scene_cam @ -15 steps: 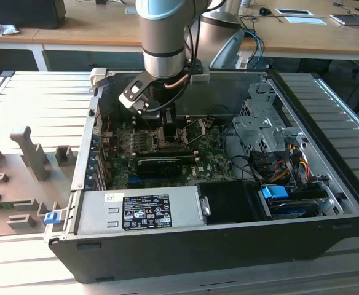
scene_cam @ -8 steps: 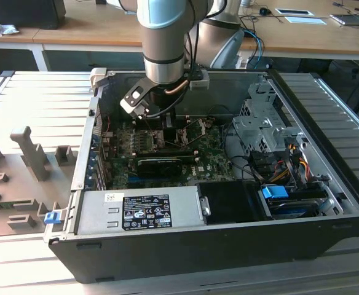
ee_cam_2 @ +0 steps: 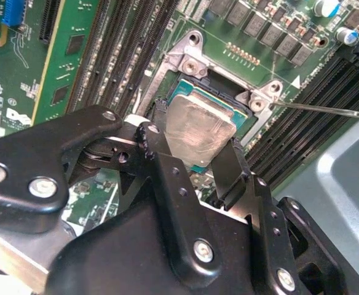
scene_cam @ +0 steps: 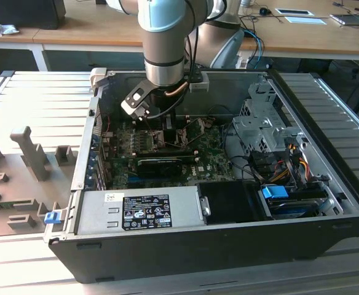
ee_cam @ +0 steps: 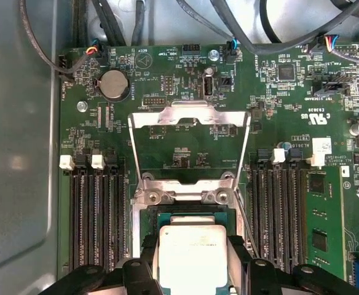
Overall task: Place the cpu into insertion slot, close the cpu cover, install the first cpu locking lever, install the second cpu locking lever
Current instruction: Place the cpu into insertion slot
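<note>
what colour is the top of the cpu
The cpu top is silvery-grey metal; the second wrist view shows it best.

Bright even light, pale glare on the cpu (first wrist view), shadowed case

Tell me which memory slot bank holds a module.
The bank farther from the grey case wall: a green module stands at its outer edge. The other bank has only empty black slots.
</note>
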Robot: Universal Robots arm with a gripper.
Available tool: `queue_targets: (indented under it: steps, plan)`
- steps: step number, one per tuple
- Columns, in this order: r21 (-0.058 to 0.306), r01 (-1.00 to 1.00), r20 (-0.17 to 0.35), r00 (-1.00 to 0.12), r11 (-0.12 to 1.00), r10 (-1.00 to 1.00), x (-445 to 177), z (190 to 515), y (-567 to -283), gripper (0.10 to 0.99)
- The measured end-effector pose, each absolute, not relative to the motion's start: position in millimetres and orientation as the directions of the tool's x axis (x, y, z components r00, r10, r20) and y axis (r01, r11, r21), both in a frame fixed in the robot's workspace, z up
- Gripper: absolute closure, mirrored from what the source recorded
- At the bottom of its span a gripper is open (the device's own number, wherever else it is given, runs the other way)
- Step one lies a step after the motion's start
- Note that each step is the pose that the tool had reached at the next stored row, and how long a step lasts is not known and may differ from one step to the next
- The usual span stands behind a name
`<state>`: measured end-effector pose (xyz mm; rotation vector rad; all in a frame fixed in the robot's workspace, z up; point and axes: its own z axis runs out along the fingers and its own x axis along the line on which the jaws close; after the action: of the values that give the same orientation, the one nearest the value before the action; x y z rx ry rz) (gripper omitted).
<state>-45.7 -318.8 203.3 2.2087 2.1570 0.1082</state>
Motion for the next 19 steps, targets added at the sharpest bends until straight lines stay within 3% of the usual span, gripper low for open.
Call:
queue_targets:
  steps: [8, 10, 19]
  plan:
    - [0.086, 0.996, 0.013, 0.023, -0.024, 1.000, -45.7, 201.5, -318.6, 0.553]
    - [0.086, 0.996, 0.013, 0.023, -0.024, 1.000, -45.7, 201.4, -318.6, 0.475]
    - [0.086, 0.996, 0.020, -0.007, 0.006, 1.000, -44.7, 201.3, -316.1, 0.475]
